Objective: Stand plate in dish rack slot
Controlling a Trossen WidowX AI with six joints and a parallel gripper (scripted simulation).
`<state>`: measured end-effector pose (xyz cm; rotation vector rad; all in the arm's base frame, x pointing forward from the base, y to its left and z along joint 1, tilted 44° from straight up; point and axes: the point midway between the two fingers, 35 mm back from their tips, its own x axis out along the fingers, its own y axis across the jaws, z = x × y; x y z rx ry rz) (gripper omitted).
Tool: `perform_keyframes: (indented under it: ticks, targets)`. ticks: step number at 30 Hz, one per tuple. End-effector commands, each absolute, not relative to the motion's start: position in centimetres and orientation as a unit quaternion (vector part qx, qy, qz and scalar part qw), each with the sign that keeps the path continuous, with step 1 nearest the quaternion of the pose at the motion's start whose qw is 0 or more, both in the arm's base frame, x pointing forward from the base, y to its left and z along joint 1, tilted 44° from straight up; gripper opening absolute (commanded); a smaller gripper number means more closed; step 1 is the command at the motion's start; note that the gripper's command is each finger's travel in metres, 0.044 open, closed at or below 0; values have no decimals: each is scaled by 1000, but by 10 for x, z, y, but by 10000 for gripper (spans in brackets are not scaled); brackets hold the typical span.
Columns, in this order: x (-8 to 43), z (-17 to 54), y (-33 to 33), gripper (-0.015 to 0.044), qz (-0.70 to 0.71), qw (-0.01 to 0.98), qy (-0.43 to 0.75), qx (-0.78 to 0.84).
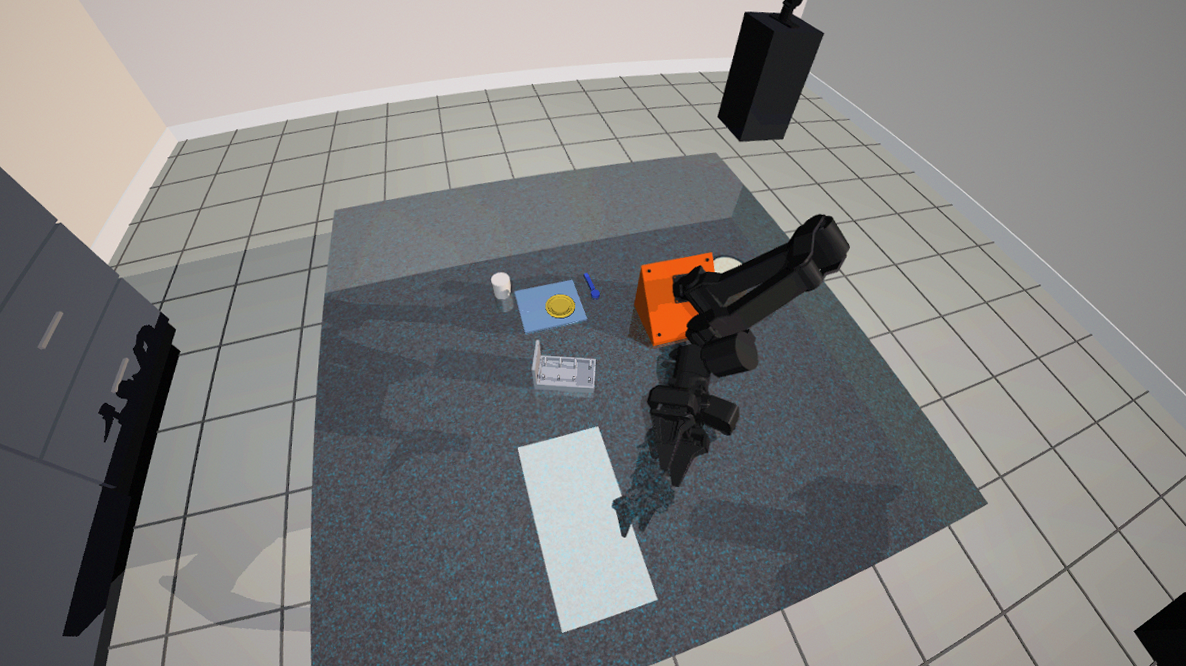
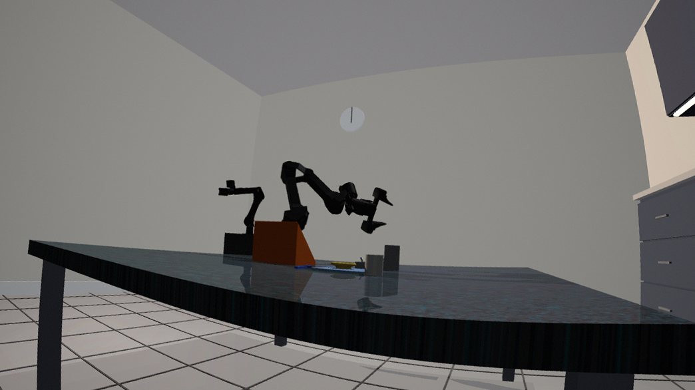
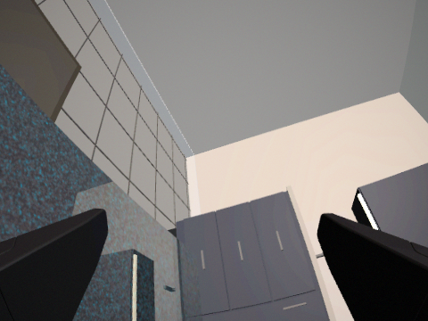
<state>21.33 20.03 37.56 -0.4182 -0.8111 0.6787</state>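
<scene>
A yellow plate [image 1: 559,306] [image 2: 343,264] lies flat on a blue square mat [image 1: 534,317]. The small white dish rack [image 1: 585,384] stands on the table in front of that mat in the top view, with a taller panel at its left end and rails inside. My gripper [image 1: 684,473] [image 2: 388,214] [image 3: 214,225] is open and empty, high above the table, to the right of the rack in the top view and well away from the plate. The wrist view shows the two spread fingers against cabinets, wall and floor; neither plate nor rack shows there.
A white cup [image 1: 500,285] [image 2: 373,265] stands left of the blue mat, and a small blue utensil [image 1: 591,286] lies to its right. My arm is mounted on an orange block [image 1: 656,309] [image 2: 276,243]. A pale rectangular sheet [image 1: 579,528] lies in front of the rack.
</scene>
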Motion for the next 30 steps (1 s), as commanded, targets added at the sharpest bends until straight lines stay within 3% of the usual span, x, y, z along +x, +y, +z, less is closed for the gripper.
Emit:
perform_keyframes:
  ticks: [1, 14, 30]
  targets:
    - [246, 357, 202, 400, 322, 859, -325, -230]
    - [332, 291, 170, 400, 308, 905, -134, -262]
    - [400, 196, 95, 400, 283, 915, 125, -260]
